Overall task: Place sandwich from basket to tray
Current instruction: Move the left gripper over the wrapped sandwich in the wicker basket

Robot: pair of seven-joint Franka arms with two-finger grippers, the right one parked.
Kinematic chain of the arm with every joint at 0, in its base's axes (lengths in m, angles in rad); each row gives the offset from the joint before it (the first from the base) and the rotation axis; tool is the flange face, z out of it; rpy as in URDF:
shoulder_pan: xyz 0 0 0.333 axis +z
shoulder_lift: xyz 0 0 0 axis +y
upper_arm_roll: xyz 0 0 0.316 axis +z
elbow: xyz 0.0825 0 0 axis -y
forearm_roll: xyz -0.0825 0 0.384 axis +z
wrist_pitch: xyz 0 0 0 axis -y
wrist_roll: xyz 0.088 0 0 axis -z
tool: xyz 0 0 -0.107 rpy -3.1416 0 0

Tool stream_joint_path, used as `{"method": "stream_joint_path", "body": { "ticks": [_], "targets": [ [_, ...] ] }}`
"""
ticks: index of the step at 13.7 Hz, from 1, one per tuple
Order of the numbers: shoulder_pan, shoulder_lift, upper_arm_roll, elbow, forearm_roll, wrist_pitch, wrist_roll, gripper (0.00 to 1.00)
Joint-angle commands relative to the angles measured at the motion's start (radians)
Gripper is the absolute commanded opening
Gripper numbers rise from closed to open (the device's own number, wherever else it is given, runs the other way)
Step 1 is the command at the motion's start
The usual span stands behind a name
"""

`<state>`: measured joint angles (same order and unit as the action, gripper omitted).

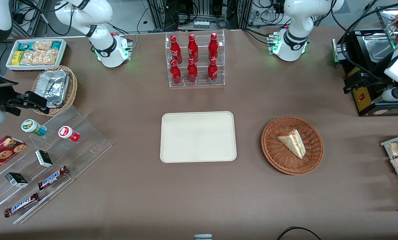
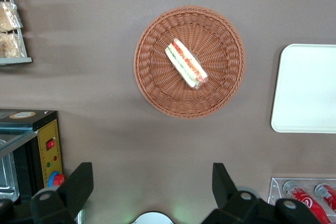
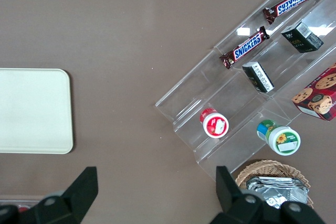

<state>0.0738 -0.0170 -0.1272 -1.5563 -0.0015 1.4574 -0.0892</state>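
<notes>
In the basket [image 2: 189, 61] lies the sandwich [image 2: 186, 64]; gripper [image 2: 152, 184] high above the table [image 2: 105, 129], fingers [image 2: 79, 184] wide open, empty.

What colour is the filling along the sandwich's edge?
Red-orange and green layers between pale bread on the sandwich, clearest in the left wrist view.

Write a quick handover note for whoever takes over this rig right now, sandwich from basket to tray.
Gripper: open, holding nothing, hanging high above the table, farther from the front camera than the basket.
Sandwich: lying in the basket, untouched.
Tray: beside the basket, toward the parked arm's end, nothing on it.
Done: nothing yet.
Left: descend, grasp the sandwich, carry it over, set it on the tray.
</notes>
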Motion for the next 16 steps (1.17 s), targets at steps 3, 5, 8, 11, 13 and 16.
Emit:
{"method": "stream_joint_path", "body": {
  "ticks": [3,5,8,11,13,16],
  "targets": [
    [0.018,0.022,-0.023,0.021,0.017,-0.020,-0.015,1.00],
    [0.014,0.051,-0.022,-0.005,0.020,0.018,-0.035,1.00],
    [0.012,0.074,-0.023,-0.118,0.017,0.179,-0.189,1.00],
    [-0.011,0.113,-0.029,-0.243,0.005,0.372,-0.447,1.00],
    [-0.054,0.161,-0.028,-0.286,0.018,0.472,-0.588,1.00],
    [-0.098,0.213,-0.028,-0.344,0.023,0.581,-0.743,1.00]
  ]
}}
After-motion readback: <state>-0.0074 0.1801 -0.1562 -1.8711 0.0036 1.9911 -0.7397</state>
